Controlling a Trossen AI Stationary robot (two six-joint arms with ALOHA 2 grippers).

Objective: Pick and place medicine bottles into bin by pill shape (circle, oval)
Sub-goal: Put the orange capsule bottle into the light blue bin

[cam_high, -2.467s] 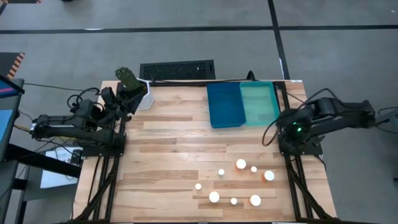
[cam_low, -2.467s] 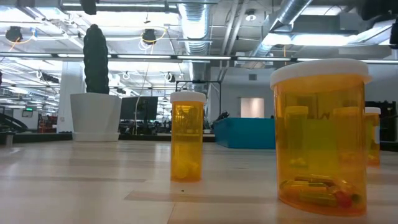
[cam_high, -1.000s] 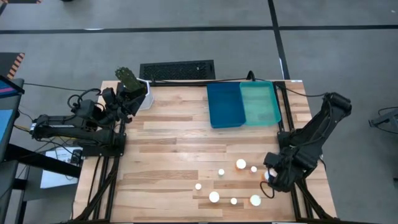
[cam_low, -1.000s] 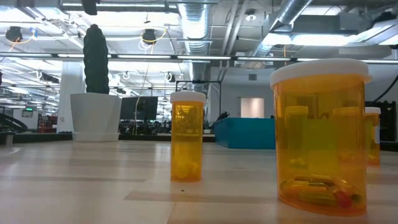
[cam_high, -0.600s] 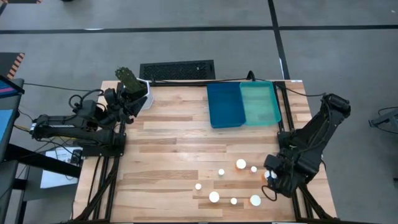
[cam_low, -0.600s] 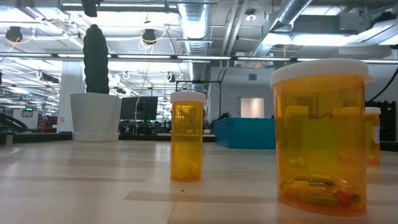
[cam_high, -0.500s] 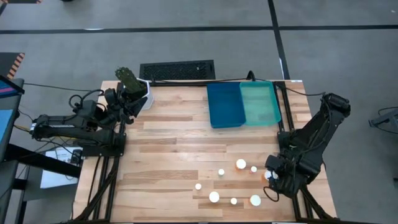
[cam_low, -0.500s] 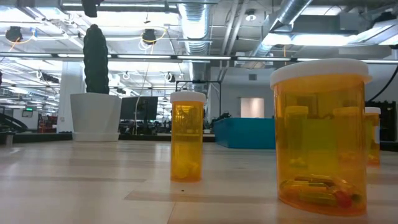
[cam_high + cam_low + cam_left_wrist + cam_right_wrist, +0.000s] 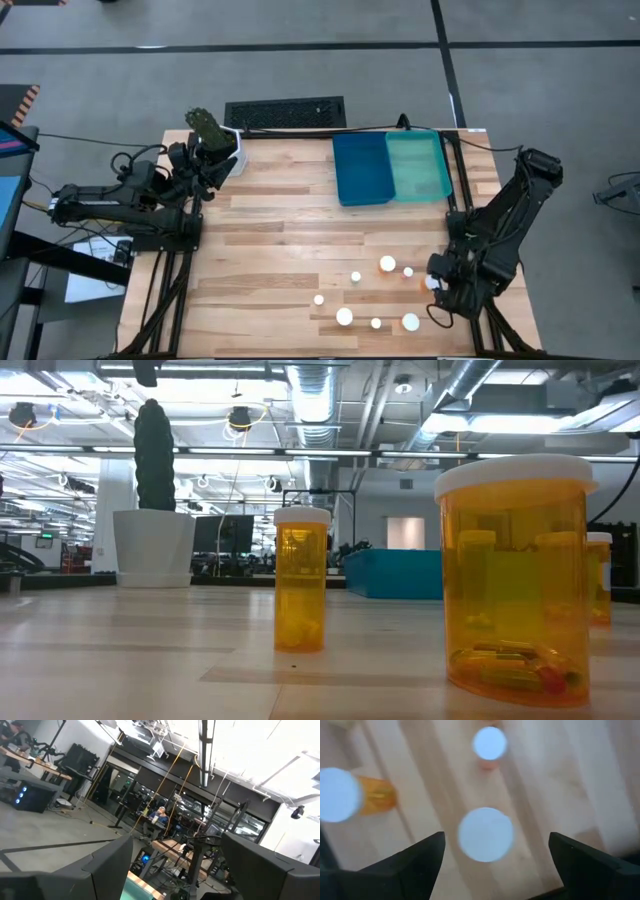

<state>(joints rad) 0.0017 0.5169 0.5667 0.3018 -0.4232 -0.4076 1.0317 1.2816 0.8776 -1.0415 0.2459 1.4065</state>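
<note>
Right arm swung a long way since the earliest shot: it was folded up by the right edge of the table at mid-height, and now it reaches down to the lower right, with the right gripper (image 9: 437,284) parked over the wide bottle (image 9: 432,283) at the right end of the bottle cluster. Over the last half second it's barely budged.

From the right wrist camera the fingers (image 9: 422,857) are spread wide apart with that bottle's white cap (image 9: 485,833) sitting between them, not touching either one. Another capped bottle lies tilted off to the picture's left (image 9: 350,795) and a smaller cap shows up top (image 9: 490,743).

Medicine bottles (image 9: 387,264) are all bunched in the lower right quarter of the wooden table (image 9: 280,230) in the overhead shot, white caps facing up, none of them in the bins. Blue bin (image 9: 362,168) and teal bin (image 9: 418,166) sit side by side, touching, at the upper right of the table.

Left gripper (image 9: 229,156) is up at the upper left corner of the table, next to a white pot (image 9: 232,158). Its wrist view looks out at the room with its two fingers (image 9: 107,867) clearly apart, nothing between them.

Low camera shows a narrow amber bottle (image 9: 301,580) mid-frame and a fat one (image 9: 514,575) close up on the right.
</note>
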